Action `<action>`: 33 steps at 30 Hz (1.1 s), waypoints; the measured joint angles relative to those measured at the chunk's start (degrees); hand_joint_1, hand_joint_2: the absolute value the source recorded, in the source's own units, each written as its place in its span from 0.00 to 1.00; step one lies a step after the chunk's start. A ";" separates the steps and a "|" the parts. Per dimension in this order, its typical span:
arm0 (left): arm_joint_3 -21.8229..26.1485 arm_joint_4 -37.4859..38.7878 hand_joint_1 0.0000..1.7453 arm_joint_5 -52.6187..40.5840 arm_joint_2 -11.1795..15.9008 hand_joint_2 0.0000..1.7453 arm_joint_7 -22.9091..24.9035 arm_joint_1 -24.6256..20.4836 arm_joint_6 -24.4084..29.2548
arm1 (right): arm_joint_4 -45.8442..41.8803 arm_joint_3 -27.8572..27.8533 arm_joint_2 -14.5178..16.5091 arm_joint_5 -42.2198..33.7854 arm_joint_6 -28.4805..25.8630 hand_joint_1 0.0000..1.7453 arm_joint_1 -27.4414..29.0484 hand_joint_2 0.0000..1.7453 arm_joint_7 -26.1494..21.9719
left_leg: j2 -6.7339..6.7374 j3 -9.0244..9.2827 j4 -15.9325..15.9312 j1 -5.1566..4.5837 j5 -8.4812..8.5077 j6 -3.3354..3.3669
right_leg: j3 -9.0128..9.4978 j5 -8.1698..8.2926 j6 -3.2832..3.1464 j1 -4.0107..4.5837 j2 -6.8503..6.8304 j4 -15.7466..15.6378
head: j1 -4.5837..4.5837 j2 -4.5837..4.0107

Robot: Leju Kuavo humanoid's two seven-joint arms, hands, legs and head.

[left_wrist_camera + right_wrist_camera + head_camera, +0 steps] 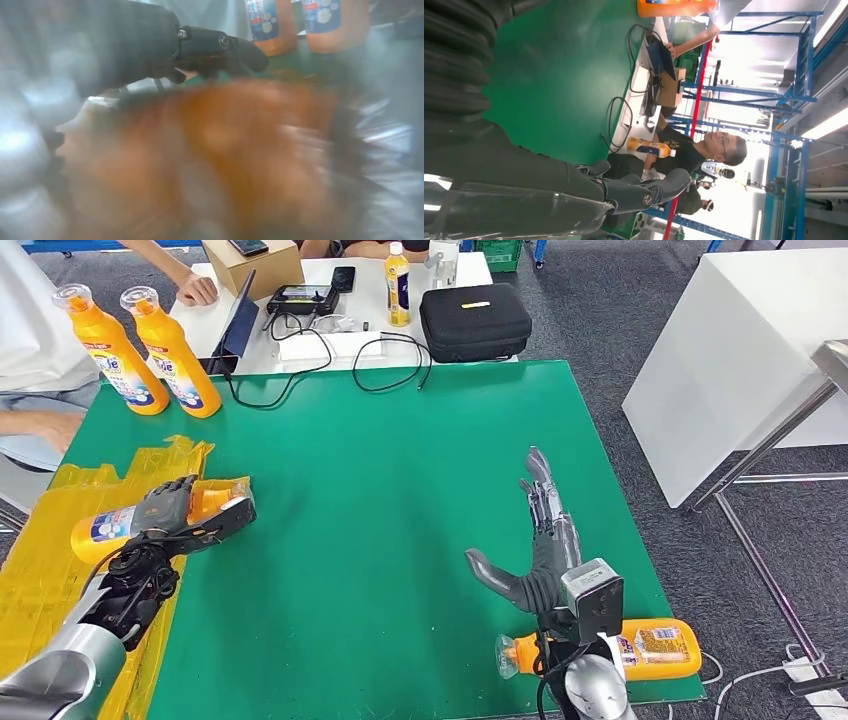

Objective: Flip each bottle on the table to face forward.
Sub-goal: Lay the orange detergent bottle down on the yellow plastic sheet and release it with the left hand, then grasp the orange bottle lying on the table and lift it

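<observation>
Left robot hand [170, 508] open over bottle [150, 517] lying crosswise, cap rightward; right robot hand [538, 540] spread, empty

Four orange bottles on the green desk.

One bottle [160, 520] lies on its side under the open left robot hand [172, 512], blue-and-white label showing, over crumpled yellow wrap. Two standing bottles [140, 352] are upright, side by side, well beyond that robot hand at the desk's far left corner, labels visible. A fourth bottle [640, 648] lies on its side at the near edge, just behind the right robot hand [545, 540], partly hidden by the wrist.
</observation>
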 joint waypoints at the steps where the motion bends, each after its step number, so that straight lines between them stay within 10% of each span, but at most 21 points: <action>1: 0.01 0.03 0.00 0.02 -0.02 1.00 0.03 0.01 -0.01 | 0.03 0.01 0.04 0.01 -0.01 0.00 -0.04 1.00 0.00 | 0.00 0.00 0.00 0.00 0.00 0.00 | 0.00 0.00 0.00 0.00 0.00 0.00 | -0.01 0.00; 18: 3.62 0.37 0.00 4.60 -0.35 1.00 -1.91 0.12 0.20 | 0.98 0.01 0.60 -0.26 -0.57 0.00 -0.83 1.00 0.42 | 0.00 0.04 0.00 0.01 0.00 0.00 | 0.02 0.00 0.00 0.01 0.00 0.01 | -0.01 0.00; 33: 11.91 -14.25 0.00 33.88 -1.39 1.00 -17.78 2.30 -2.34 | 0.99 -0.38 0.60 -0.74 -2.63 0.00 1.07 1.00 0.22 | 0.00 0.03 0.01 0.00 0.00 0.00 | 0.01 0.00 0.00 0.00 0.00 0.00 | 0.00 0.00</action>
